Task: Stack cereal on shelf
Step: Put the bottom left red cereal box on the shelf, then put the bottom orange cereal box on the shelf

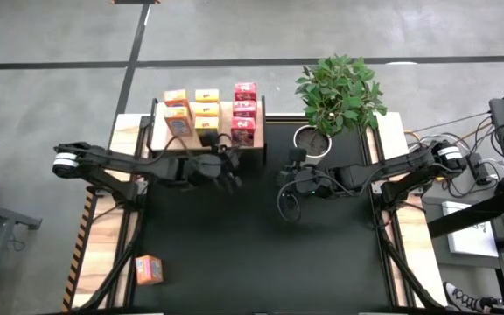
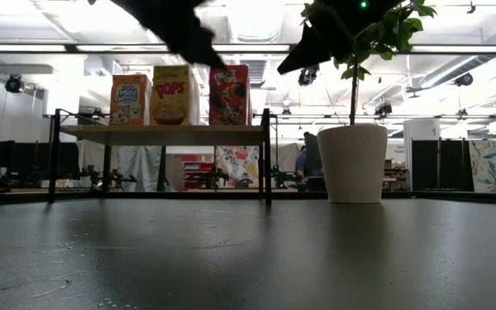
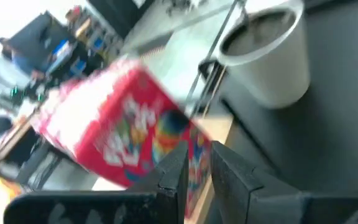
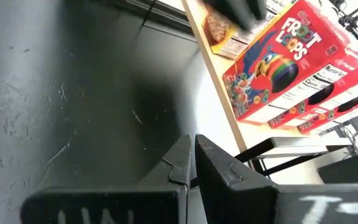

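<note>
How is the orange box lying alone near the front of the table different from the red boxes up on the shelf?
The lone orange box sits on the dark table, near its front left corner; the red boxes stand on the wooden shelf at the back. It is orange and by itself; they are red and lined up one behind another, beside yellow and orange rows. Both are small printed cardboard cereal boxes.

The red cereal box (image 4: 284, 62) standing on the shelf (image 4: 219, 81) reads "FROOT LOOPS" in the right wrist view. In the low view, the yellow box (image 2: 171, 95) standing on the shelf reads "POPS", and the orange box (image 2: 129, 100) beside it reads "Mini", with the smaller print under it too small to read.
</note>
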Motion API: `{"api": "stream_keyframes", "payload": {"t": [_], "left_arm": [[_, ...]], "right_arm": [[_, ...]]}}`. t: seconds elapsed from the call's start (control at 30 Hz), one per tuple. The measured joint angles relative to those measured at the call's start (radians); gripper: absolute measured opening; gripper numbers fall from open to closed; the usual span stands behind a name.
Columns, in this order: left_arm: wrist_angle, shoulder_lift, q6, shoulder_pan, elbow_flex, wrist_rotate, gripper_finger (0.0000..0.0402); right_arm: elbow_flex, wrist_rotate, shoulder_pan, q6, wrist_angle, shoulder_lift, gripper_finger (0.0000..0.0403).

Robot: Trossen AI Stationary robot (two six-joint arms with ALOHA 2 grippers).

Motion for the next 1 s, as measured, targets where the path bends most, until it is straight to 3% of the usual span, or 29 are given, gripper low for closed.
{"api": "stream_keyframes", "payload": {"t": [0.23,0.43,0.57,0.73,0.87,1.0], "left_arm": [[-0.162,-0.112,0.018,-0.167,0.105,-0.001,0.0049],[-0.57,-0.137,-0.286,-0.284,0.305,0.009,0.0049],[-0.945,-0.084,-0.632,-0.289,0.535,0.19,0.0049],[-1.348,0.036,-1.03,-0.275,0.768,0.537,0.0047],[-1.522,0.112,-1.338,-0.336,0.818,0.685,0.0046],[-1.547,0.168,-1.563,-0.444,0.805,0.723,0.0045]], "right_arm": [[-0.008,-0.002,0.0,-0.001,-0.002,0.0,0.0012],[-0.013,-0.009,0.0,-0.029,0.007,0.0,0.0012],[-0.027,-0.02,0.0,-0.066,0.057,0.0,0.0012],[-0.039,-0.109,0.0,-0.134,0.132,0.0,0.0012],[-0.04,-0.117,0.0,-0.137,0.125,0.0,0.0012],[-0.041,-0.116,0.0,-0.141,0.116,0.0,0.0012]]}}
